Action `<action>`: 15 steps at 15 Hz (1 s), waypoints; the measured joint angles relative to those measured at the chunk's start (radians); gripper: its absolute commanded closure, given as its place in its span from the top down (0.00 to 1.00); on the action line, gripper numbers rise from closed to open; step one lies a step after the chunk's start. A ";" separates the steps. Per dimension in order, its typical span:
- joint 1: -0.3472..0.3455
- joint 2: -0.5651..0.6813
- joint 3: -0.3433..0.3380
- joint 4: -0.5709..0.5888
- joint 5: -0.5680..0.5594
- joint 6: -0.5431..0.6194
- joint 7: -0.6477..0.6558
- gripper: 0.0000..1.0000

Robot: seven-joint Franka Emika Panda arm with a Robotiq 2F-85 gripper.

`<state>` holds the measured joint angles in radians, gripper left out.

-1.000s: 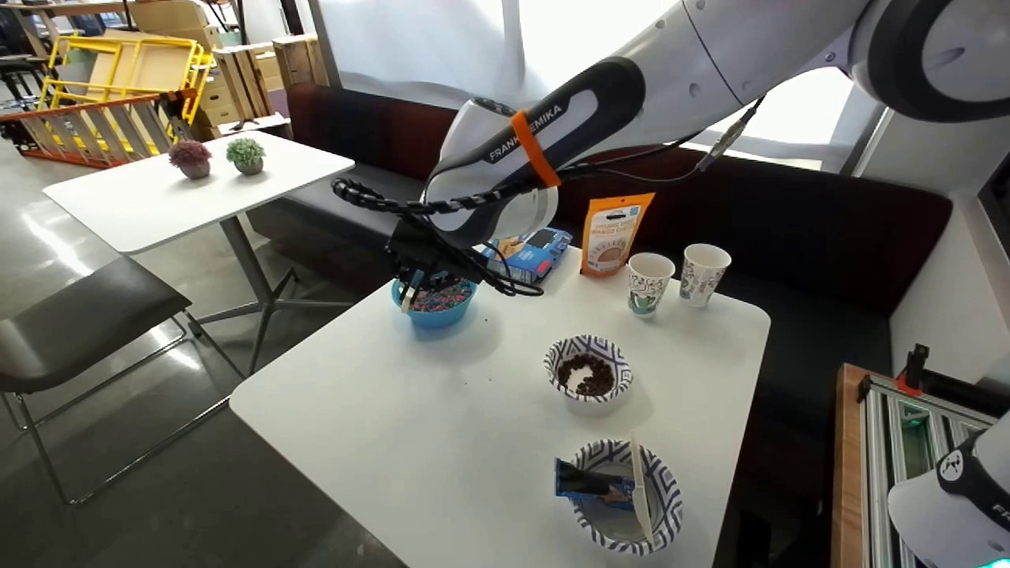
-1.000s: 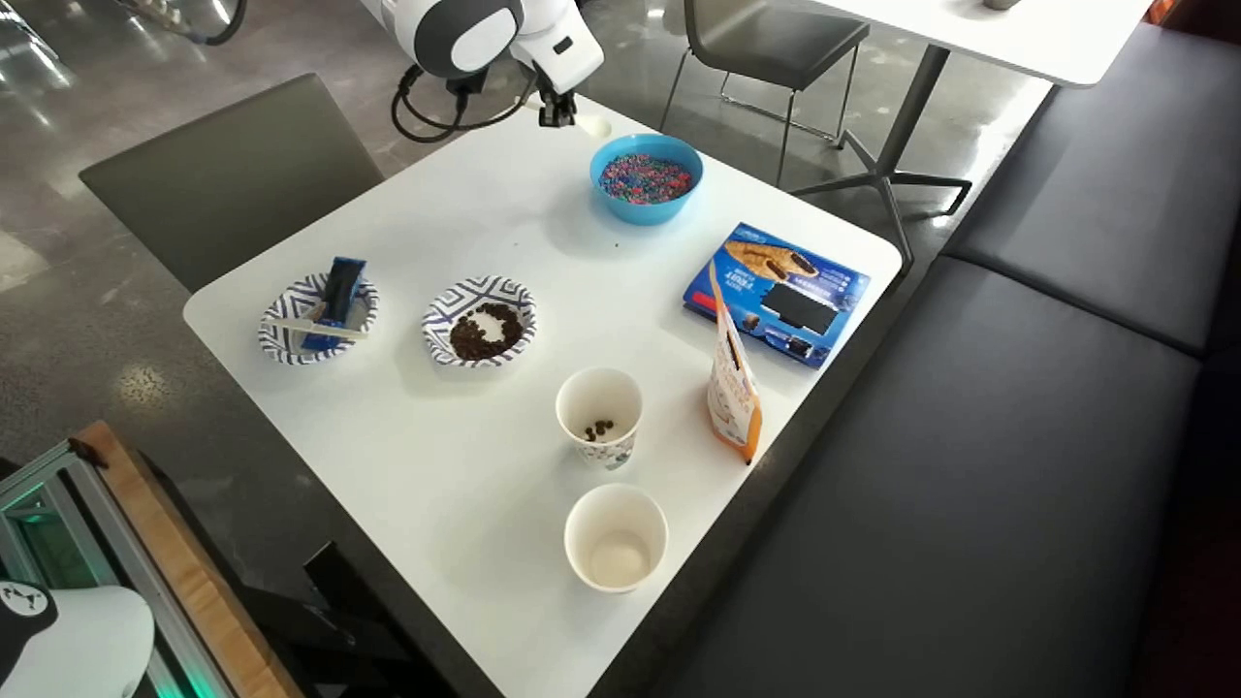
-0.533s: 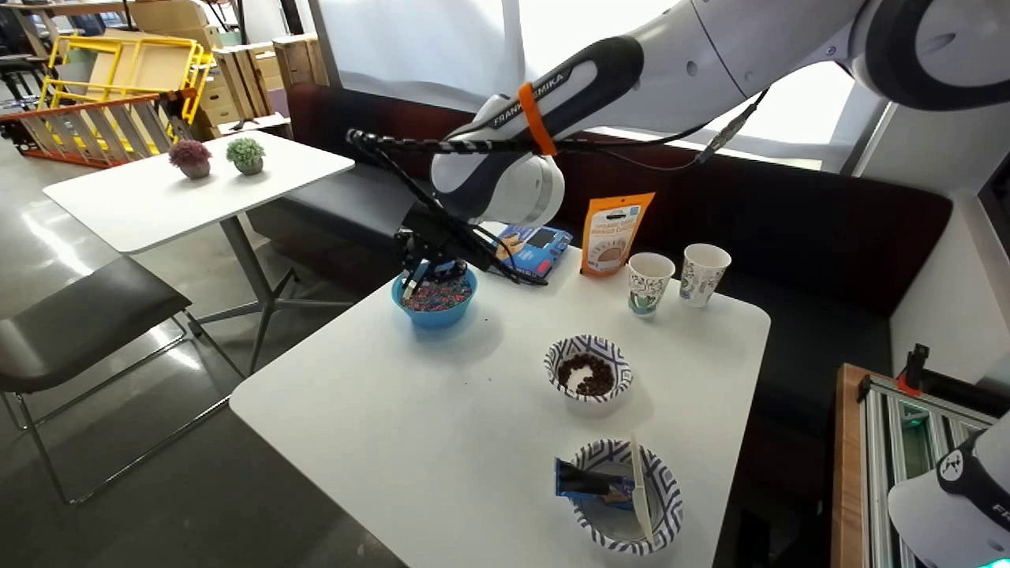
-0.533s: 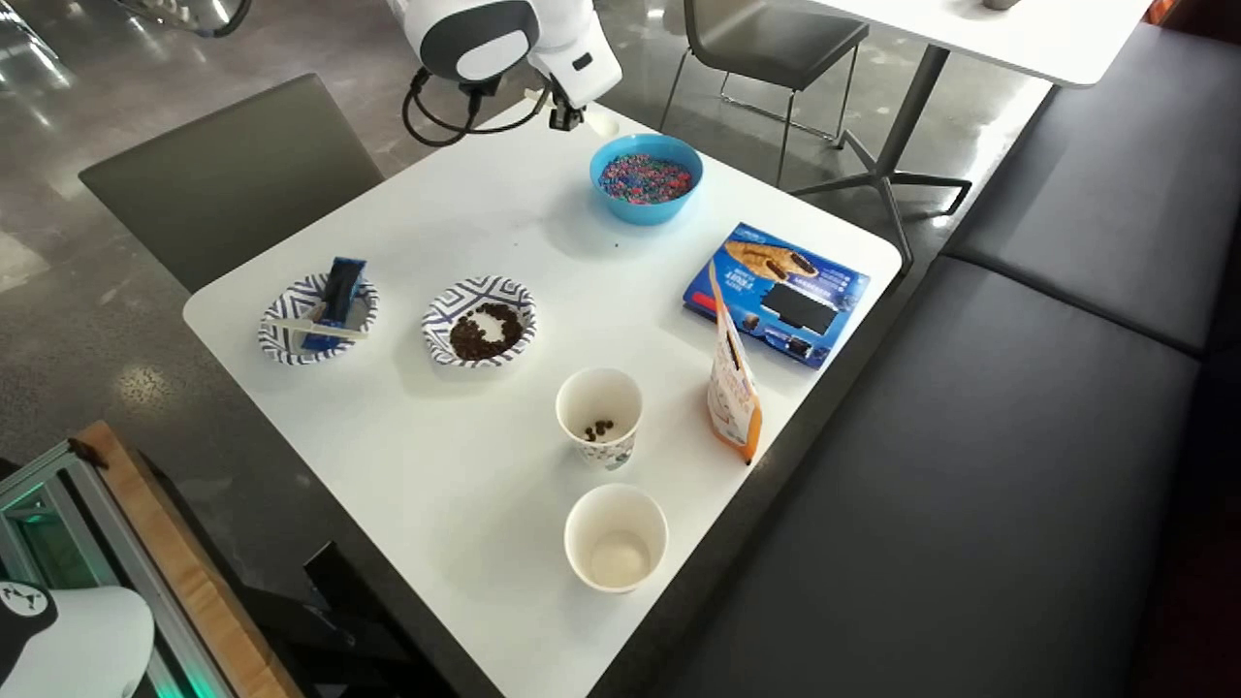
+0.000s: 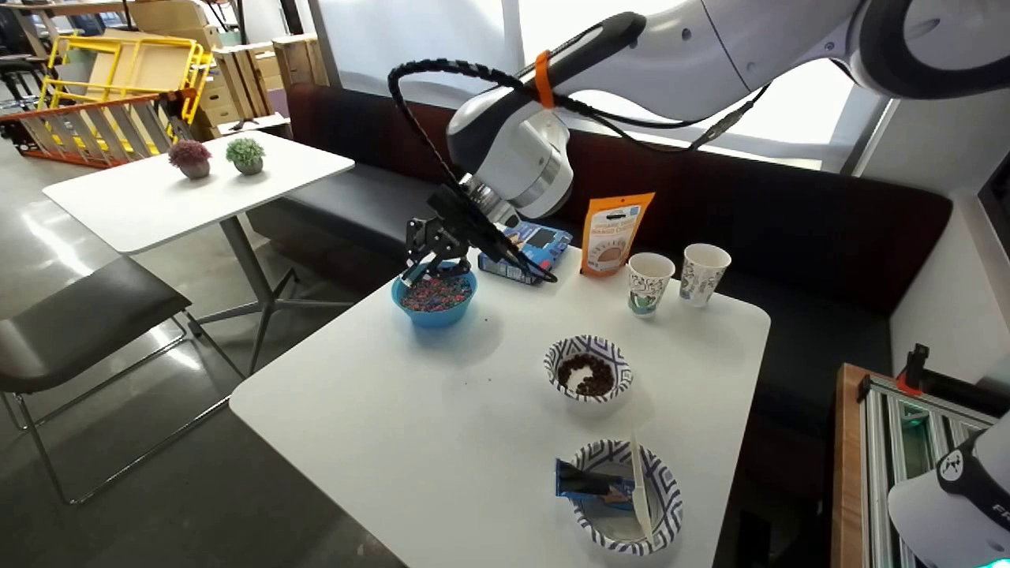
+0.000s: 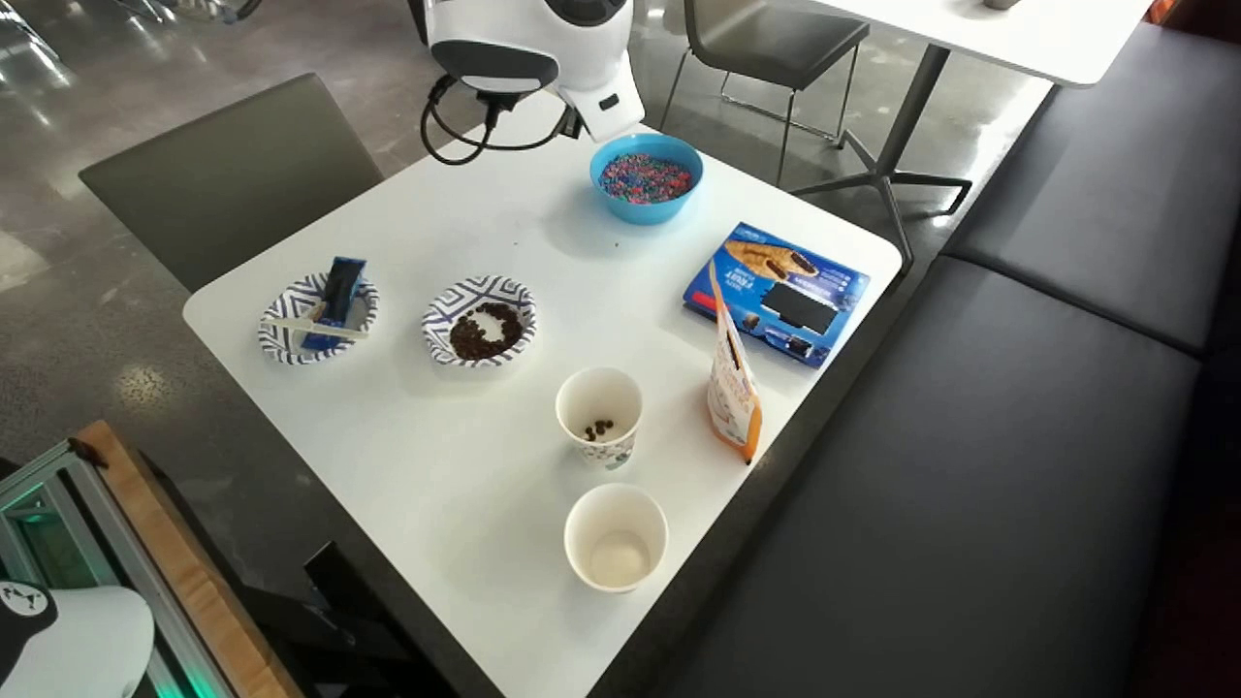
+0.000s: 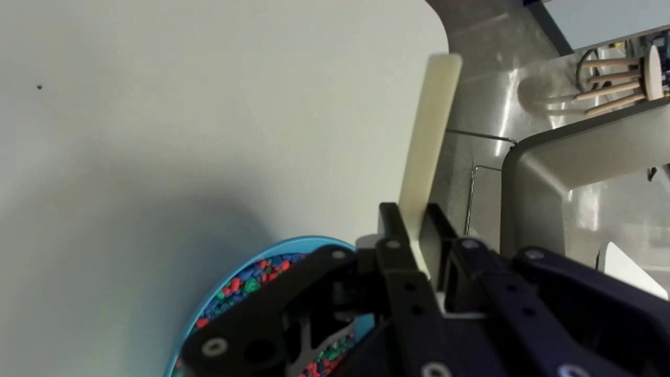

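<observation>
gripper (image 7: 413, 225), black hard links with round bolts, blocky tips. jaws narrow, pinching cream strip (image 7: 432, 131): flat, smooth, matte, looks plastic, free end squared off with softened corners. strip pokes out past the jaws in wrist view; its other end is hidden behind the gripper, shape there can't be told. arm (image 5: 686, 71) above the jaws: glossy white shells, orange band (image 5: 544, 79), spiral-wrapped black cable (image 5: 458, 65).

just below the jaws: blue bowl (image 6: 648, 214), round, smooth, plastic-looking, holding grainy red, blue and green bits (image 6: 645, 180). wrist view has the gripper covering part of it; can't tell if anything touches. white tabletop (image 5: 442, 426) under that, smooth, rounded corners, few dark specks (image 6: 616, 244) near the bowl.

past the bowl from the jaws: blue cardboard box (image 6: 771, 281), flat, glossy print. next to it orange pouch (image 5: 611, 237), upright. farther from the jaws: paper cup (image 6: 599, 390), tapered, brown pellets (image 6: 601, 425) in the bottom; second cup (image 6: 617, 523) beside it, farther out. also away from the jaws: paper bowl (image 6: 475, 288), faceted, navy-and-white geometric print, dark round pieces (image 6: 470, 339) inside; matching bowl (image 5: 671, 505), more distant, with crinkly blue wrapper (image 5: 596, 483) and thin pale stick (image 5: 642, 491) across it.
</observation>
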<state>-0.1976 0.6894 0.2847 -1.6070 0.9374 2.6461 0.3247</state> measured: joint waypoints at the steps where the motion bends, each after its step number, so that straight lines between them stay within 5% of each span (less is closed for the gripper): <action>1: -0.001 0.006 -0.004 0.006 0.037 -0.024 -0.025 0.04; 8: 0.003 0.055 -0.074 0.047 0.208 -0.131 -0.126 0.04; 15: 0.010 0.112 -0.124 0.108 0.259 -0.245 -0.151 0.04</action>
<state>-0.1874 0.8016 0.1604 -1.4991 1.1969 2.4008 0.1732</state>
